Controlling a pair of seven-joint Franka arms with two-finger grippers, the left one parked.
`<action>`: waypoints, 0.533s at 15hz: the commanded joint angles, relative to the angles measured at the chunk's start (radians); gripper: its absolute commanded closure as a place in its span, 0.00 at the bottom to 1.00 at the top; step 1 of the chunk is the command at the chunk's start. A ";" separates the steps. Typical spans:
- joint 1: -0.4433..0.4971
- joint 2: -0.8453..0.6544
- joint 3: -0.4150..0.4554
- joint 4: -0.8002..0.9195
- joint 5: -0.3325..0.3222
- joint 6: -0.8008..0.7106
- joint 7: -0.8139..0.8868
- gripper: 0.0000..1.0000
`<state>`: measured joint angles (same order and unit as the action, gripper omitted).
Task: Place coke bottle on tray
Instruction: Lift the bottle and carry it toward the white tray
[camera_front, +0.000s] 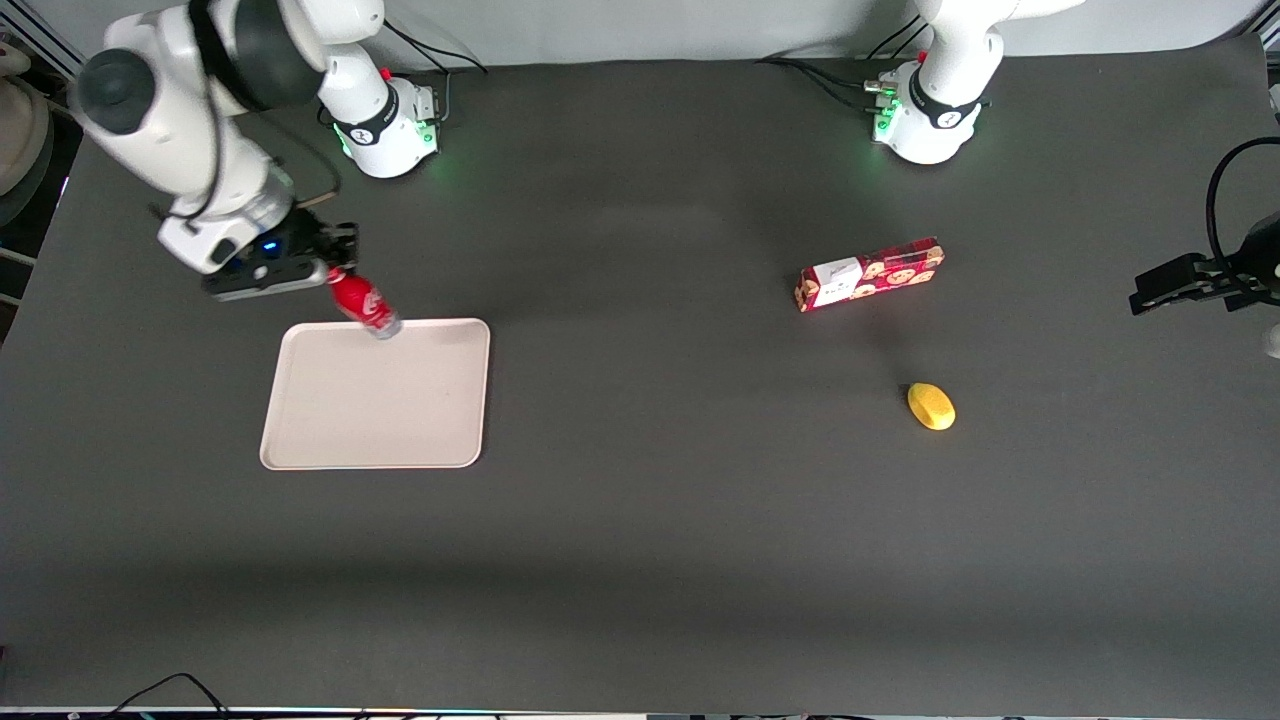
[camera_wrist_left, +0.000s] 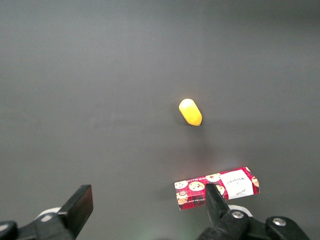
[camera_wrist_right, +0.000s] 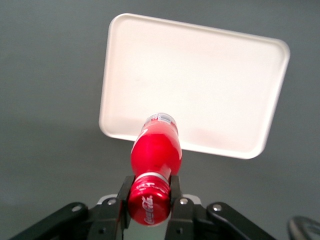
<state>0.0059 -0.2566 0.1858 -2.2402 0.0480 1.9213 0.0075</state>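
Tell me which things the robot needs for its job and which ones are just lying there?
Needed for the job:
- coke bottle, gripped near its cap by the gripper, held above the tray's edge
- tray, flat on the table

Just lying about, toward the parked arm's end:
- red cookie box
- yellow lemon-like thing, nearer the front camera than the box

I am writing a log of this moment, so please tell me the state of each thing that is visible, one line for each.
coke bottle: capped, upright, held by its cap end above the tray's rim, not yet set down.
gripper: shut on the coke bottle, above the tray's edge farthest from the front camera.
tray: flat on the table, nothing resting on it.
cookie box: lying flat, toward the parked arm's end.
yellow object: lying on the table, nearer the front camera than the cookie box.
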 joint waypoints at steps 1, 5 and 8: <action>0.006 0.146 -0.164 0.183 -0.088 -0.100 -0.232 1.00; 0.006 0.240 -0.270 0.211 -0.181 -0.062 -0.337 1.00; 0.005 0.283 -0.319 0.208 -0.183 -0.013 -0.388 1.00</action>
<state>0.0025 -0.0205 -0.1036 -2.0702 -0.1129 1.8921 -0.3318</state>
